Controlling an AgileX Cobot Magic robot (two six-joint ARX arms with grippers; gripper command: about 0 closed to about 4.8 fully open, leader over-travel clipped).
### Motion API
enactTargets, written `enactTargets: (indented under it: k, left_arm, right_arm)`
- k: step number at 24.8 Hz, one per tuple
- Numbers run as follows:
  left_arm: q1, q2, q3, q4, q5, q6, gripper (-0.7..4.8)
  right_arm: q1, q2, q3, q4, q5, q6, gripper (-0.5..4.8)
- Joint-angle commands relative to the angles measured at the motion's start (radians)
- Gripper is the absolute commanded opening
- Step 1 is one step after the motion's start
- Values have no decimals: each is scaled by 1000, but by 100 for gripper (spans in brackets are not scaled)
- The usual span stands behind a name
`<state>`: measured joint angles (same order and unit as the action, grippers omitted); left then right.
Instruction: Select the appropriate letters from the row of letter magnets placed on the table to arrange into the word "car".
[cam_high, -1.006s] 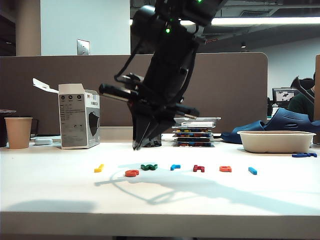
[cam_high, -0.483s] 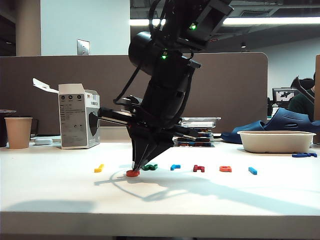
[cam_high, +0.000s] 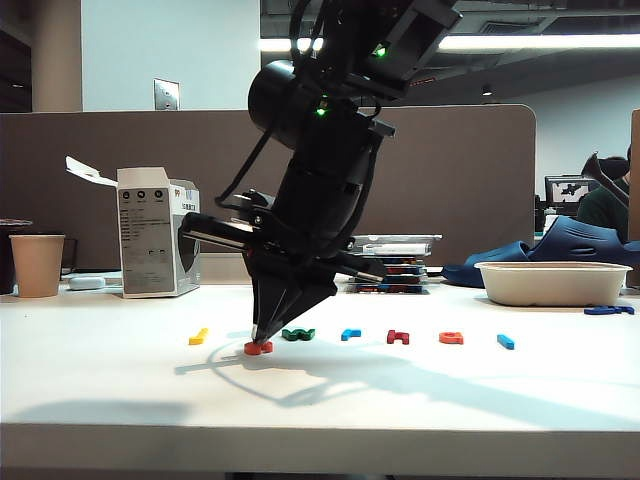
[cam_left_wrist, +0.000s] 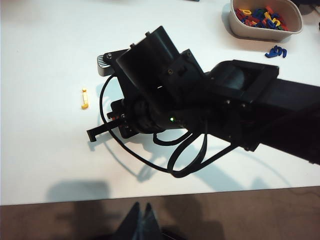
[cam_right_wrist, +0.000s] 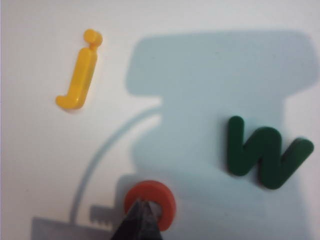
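Note:
The letter magnets lie in a row on the white table (cam_high: 120, 380): yellow "j" (cam_high: 198, 336), green "w" (cam_high: 298, 334), light blue "r" (cam_high: 350, 334), a dark red letter (cam_high: 398, 337), orange "a" (cam_high: 451, 338) and a light blue bar (cam_high: 505, 342). The orange "c" (cam_high: 258, 347) lies just in front of the row. My right gripper (cam_high: 260, 338) points down, shut, its tips resting inside the ring of the "c" (cam_right_wrist: 150, 202); the tips (cam_right_wrist: 141, 210) grip nothing. My left gripper (cam_left_wrist: 141, 207) is shut and hangs beyond the table's front edge.
A paper cup (cam_high: 37, 265) and a white carton (cam_high: 158, 245) stand at the back left. Stacked letter trays (cam_high: 392, 262) sit behind the row. A beige bowl (cam_high: 553, 282) of loose letters and a navy piece (cam_high: 608, 310) are at the right.
My right gripper came down from above the row onto the orange "c", and the "c" has slid slightly to the left with the tips.

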<state>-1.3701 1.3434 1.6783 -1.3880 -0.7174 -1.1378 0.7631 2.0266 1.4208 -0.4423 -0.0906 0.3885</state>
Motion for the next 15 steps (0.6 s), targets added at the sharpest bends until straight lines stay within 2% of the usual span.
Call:
enactTargets:
  k: [1,15]
  left_arm:
    - [1,-3,2,2,-3,1,-6]
    - [0,-3,2,2,-3,1,-5]
  right_arm:
    - [7,13,2,-2,-26,5,-5]
    - [84,35,2,-65,-46,0,-5]
